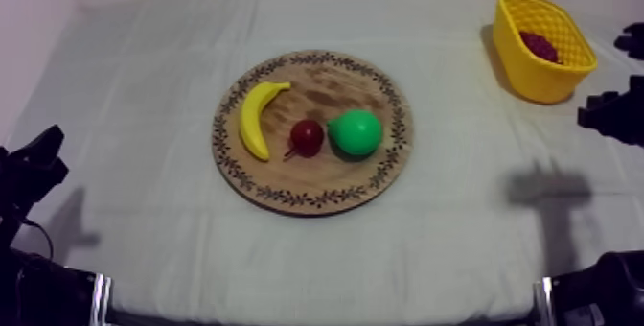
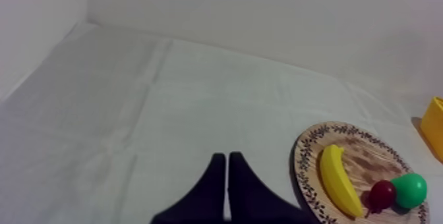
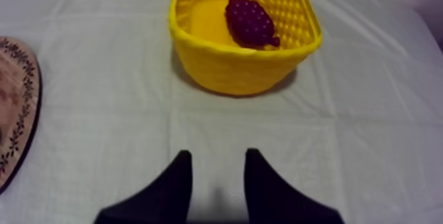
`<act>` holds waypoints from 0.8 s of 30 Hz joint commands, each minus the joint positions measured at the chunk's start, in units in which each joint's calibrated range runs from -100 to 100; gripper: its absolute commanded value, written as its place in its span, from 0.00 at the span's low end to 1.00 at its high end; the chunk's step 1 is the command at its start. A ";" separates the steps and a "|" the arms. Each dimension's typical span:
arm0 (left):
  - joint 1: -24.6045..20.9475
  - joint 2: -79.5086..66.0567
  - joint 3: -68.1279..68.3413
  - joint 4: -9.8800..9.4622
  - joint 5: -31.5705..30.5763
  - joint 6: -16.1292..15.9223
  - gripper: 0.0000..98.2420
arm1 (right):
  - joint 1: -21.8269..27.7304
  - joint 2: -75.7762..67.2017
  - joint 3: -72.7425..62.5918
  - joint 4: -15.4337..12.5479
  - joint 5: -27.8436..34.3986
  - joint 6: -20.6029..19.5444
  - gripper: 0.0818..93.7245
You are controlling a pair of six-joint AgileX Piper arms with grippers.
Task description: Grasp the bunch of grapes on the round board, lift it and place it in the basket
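The right fingers point(image 3: 175, 187) stand apart with nothing between them, high over bare cloth. In front of them, past an open strip of cloth, is the yellow basket point(image 3: 244, 72). The bunch of grapes point(image 3: 249, 21) already lies inside it, near the near wall. The left fingers point(image 2: 214, 190) are pressed together into one narrow wedge, over the cloth near the left edge of the table point(image 1: 144, 109).

The basket sits near the far right corner of the table, well apart from the wooden board point(image 1: 326, 79) in the middle. All around the board the cloth is free: a wide room to the left edge, a broad band to the near edge, and a clear way between board and basket.

By count there is one board and one basket. On the board are three fruits: one banana point(image 1: 254, 119), one small red fruit point(image 1: 307, 136) and one pear point(image 1: 356, 132), the red fruit just beside the pear. In the basket is one bunch of grapes.
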 commanded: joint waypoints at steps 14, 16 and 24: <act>0.00 0.00 -0.02 -0.02 0.00 0.02 0.00 | -1.22 -21.07 14.65 -0.76 0.47 0.25 0.07; 0.00 0.00 -0.02 -0.02 0.00 0.02 0.00 | -1.27 -24.14 16.15 -1.53 0.53 0.75 0.05; 0.00 0.00 -0.02 -0.02 0.00 0.02 0.00 | -0.86 -33.50 17.95 -6.70 3.73 3.13 0.01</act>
